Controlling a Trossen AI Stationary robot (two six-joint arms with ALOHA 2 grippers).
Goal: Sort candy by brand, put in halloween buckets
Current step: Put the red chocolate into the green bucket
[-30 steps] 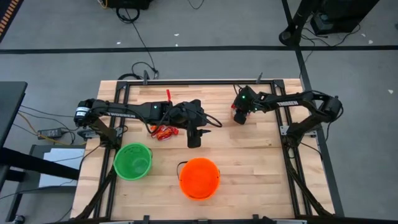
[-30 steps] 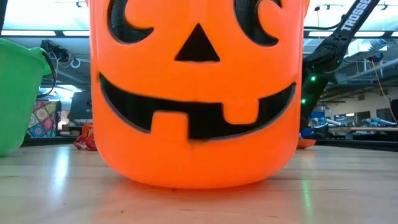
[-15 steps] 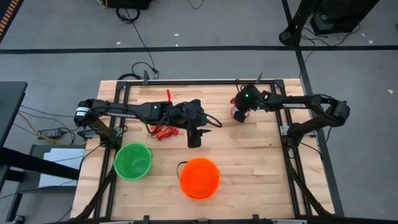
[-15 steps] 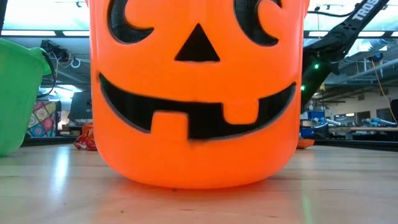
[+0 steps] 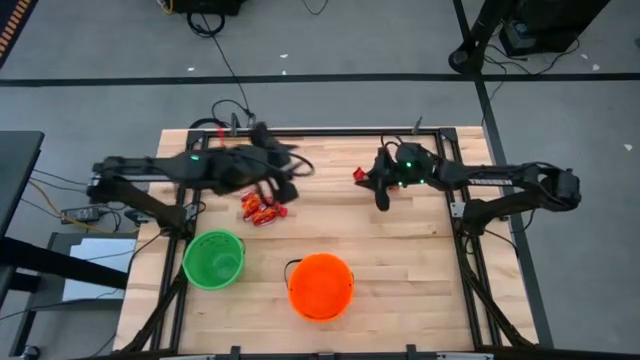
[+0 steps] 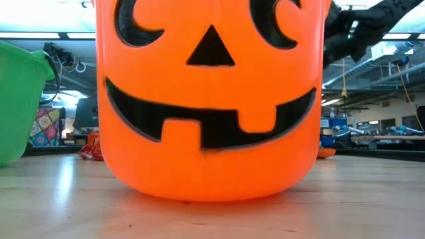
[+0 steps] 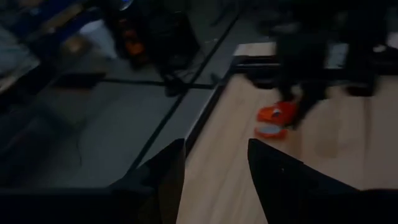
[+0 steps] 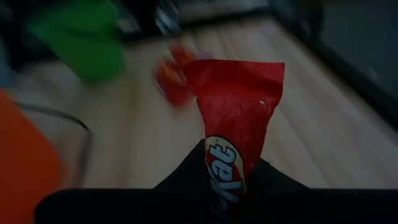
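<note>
While the wooden tabletop is seen from above, the orange jack-o'-lantern bucket is found near its front edge at the middle, and the slightly smaller green bucket stands just to its left, apart from it. From table height, the orange bucket fills most of the picture and the green one shows at the edge.

A small pile of red and orange candy lies on the tabletop behind the green bucket, below the left arm. One orange piece of candy is seen held up by the right gripper in the left wrist view, with a dark arm above it.

The left gripper is held over the rear of the tabletop, just beyond the pile. Its fingers are parted, and nothing is seen between them.

The right gripper is held over the rear right part of the tabletop. Its fingers are clamped on a red Kit Kat wrapper, which sticks out beyond the fingertips; the same red piece shows at the gripper's tip from above.
</note>
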